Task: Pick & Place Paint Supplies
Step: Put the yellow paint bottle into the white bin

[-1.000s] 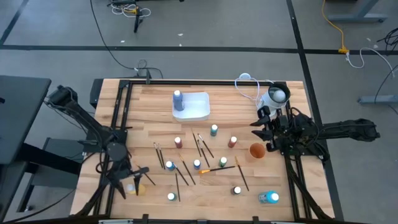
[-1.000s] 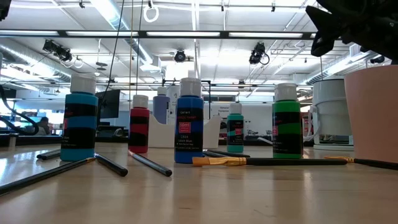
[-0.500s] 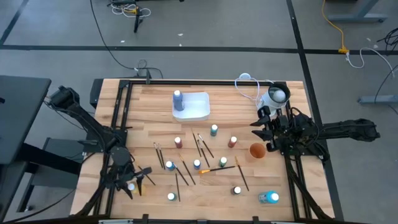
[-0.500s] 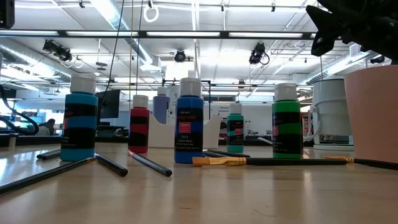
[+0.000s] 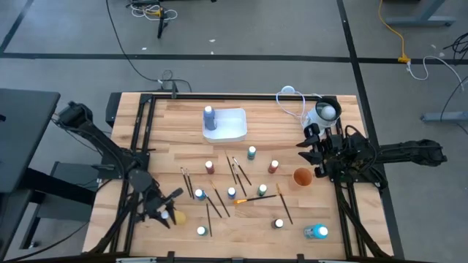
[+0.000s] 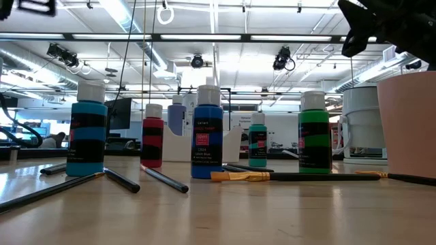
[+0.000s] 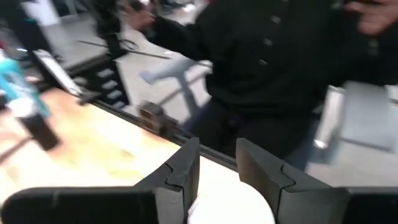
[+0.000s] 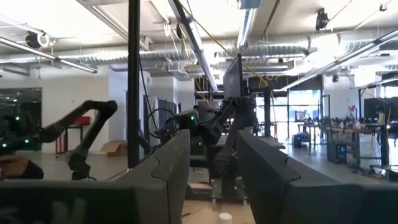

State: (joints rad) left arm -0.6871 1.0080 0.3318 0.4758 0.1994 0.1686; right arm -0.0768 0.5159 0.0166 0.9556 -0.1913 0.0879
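Note:
Near the table's front left corner, my left gripper [image 5: 165,209] [image 7: 217,155] is shut on a yellow bottle [image 5: 175,217] with a white cap. My right gripper [image 5: 311,151] [image 8: 214,155] hangs open with nothing between its fingers, above the table's right side between an orange cup [image 5: 302,177] and the white-and-grey round container [image 5: 324,112]. Several small white-capped bottles [image 5: 251,153] stand upright mid-table among thin dark brushes [image 5: 238,172] and an orange-handled brush [image 5: 252,198] lying flat. One blue bottle [image 5: 208,117] stands in a white tray [image 5: 235,126]. My left gripper has the yellow bottle's white cap [image 7: 231,206] between its two fingers, one on each side. The bottle's body is hidden below the fingers in the wrist view. In the high view the yellow body sticks out from the gripper toward the table's right, tilted.
A dark frame rail [image 5: 146,131] runs round the table's left, far and right sides. A larger blue bottle [image 5: 316,232] stands at the front right. A person in dark clothes [image 7: 267,68] stands just beyond the table's near edge. The container's cable [image 5: 292,98] loops at the back right.
My left gripper has shifted a little toward the table's right and turned over the yellow bottle. The bottle, as before, shows its yellow body beside the cap, tipped toward the right.

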